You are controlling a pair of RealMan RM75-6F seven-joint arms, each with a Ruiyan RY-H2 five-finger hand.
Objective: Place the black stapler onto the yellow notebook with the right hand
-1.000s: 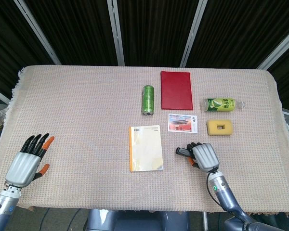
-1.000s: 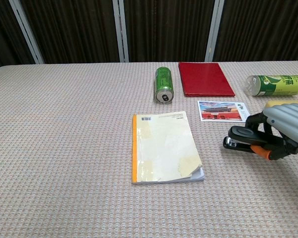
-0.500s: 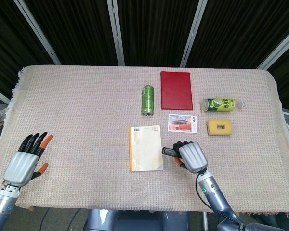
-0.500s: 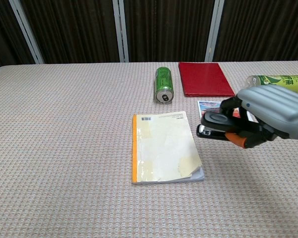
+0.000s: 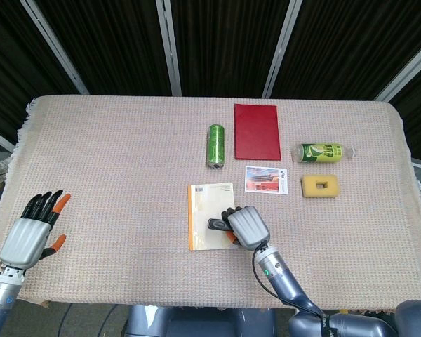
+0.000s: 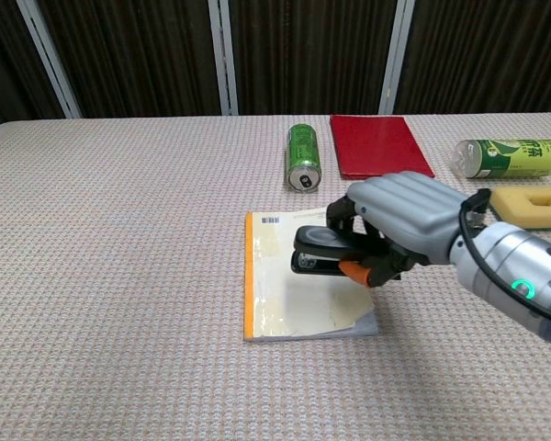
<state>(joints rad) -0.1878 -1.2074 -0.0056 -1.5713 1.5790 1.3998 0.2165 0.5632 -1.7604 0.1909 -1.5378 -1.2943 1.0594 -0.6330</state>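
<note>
My right hand (image 5: 246,227) (image 6: 399,223) grips the black stapler (image 5: 216,225) (image 6: 317,251) and holds it a little above the yellow notebook (image 5: 209,207) (image 6: 287,297), over its right half. The notebook lies flat in the middle of the table, orange spine to the left. The stapler's nose points left. My left hand (image 5: 34,233) hovers at the table's near left corner, fingers spread and holding nothing; the chest view does not show it.
A green can (image 5: 216,144) (image 6: 303,157) lies on its side behind the notebook, beside a red book (image 5: 257,130) (image 6: 379,147). A postcard (image 5: 266,178), a yellow sponge (image 5: 319,185) (image 6: 532,204) and a green bottle (image 5: 324,152) (image 6: 503,156) lie to the right.
My right hand has carried the stapler leftward from the bare cloth right of the notebook to above the notebook. My left hand has drifted slightly left.
</note>
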